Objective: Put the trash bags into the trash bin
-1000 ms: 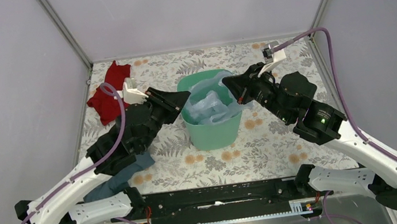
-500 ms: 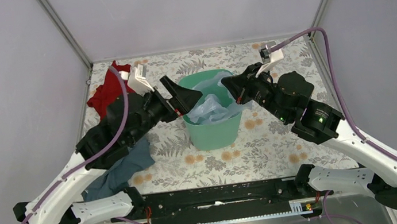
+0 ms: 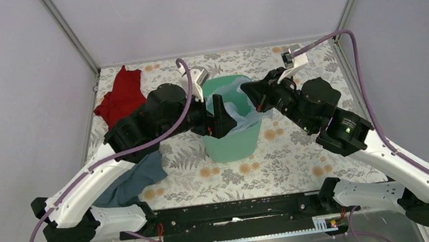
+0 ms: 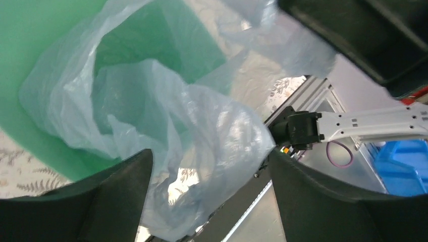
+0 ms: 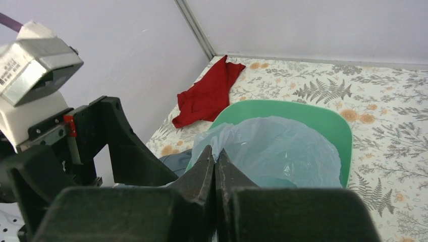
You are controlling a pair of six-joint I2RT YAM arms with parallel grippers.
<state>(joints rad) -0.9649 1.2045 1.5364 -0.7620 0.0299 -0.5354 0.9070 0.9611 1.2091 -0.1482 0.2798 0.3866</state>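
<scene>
The mint-green trash bin (image 3: 234, 146) stands mid-table, with the pale-blue translucent trash bag (image 3: 239, 114) bunched in its mouth. My right gripper (image 3: 251, 98) is at the bin's right rim. In the right wrist view it (image 5: 216, 154) is shut on a fold of the bag (image 5: 282, 151), above the green rim (image 5: 335, 128). My left gripper (image 3: 219, 119) hangs over the bin's left-near part. Its fingers (image 4: 211, 154) stand wide apart, and loose bag film (image 4: 202, 131) billows between them, unpinched. The bin's inner wall (image 4: 30, 30) shows behind.
A red cloth (image 3: 121, 96) lies at the far left of the floral table. A grey-blue cloth (image 3: 135, 181) lies under my left arm, near left of the bin. Metal frame posts stand at the far corners, and the black base rail (image 3: 236, 209) runs along the near edge.
My left gripper has opened and swung right, from outside the bin's left rim to over its mouth. The right gripper has kept its pinch on the bag in place.
</scene>
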